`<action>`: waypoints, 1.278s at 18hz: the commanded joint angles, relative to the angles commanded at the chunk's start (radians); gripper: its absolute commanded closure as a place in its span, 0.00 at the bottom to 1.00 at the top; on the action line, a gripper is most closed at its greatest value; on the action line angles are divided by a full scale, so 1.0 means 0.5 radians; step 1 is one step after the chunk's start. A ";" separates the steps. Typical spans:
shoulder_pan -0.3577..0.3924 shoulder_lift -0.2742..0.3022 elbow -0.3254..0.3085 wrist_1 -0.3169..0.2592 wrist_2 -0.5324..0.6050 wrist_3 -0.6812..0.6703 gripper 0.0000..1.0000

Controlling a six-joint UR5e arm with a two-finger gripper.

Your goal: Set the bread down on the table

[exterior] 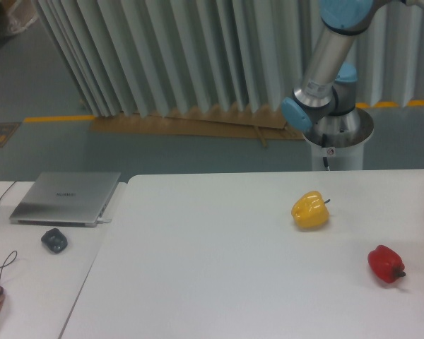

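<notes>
Table (212, 282): wide bare stretch from centre out toward 9 and 6 o'clock, nothing standing in it. Obstacles sit on the 3 o'clock side: yellow pepper (310, 210) at about 2 o'clock, red pepper (386, 263) at about 4 o'clock, well apart, with open surface between them. Arm column (331, 56) rises over its base (337, 138) beyond the far edge at 1 o'clock. Fingers out of view.
</notes>
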 joint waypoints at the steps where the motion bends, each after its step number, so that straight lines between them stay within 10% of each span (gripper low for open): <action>1: -0.031 0.028 -0.015 -0.015 0.000 -0.031 0.64; 11: -0.383 0.255 -0.123 -0.138 0.006 -0.610 0.65; 23: -0.890 0.234 -0.138 -0.102 0.037 -1.432 0.65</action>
